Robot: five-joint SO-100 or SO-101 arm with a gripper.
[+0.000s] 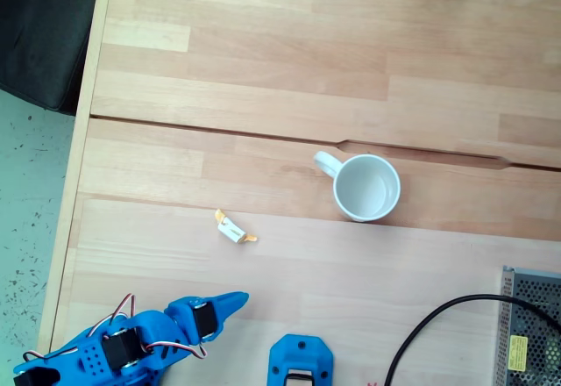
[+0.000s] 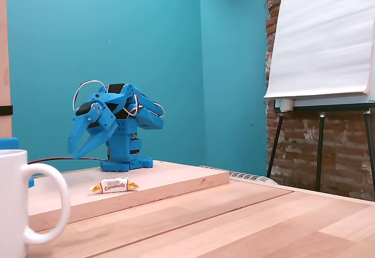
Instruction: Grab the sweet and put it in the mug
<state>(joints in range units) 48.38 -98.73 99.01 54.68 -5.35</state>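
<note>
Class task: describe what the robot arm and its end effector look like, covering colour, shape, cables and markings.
The arm is bright blue plastic with black motor blocks set at its joints. Thin red, white and dark wires loop over it. The end effector has two tapering, pointed blue fingers. No markings are legible.

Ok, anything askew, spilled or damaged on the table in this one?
Nothing stands out. The plain white ceramic mug stands upright and empty, and the small white-wrapped sweet with orange twisted ends lies intact on the wooden table, apart from the mug. The blue two-finger gripper hangs above the table near the arm's base, holding nothing.
</note>
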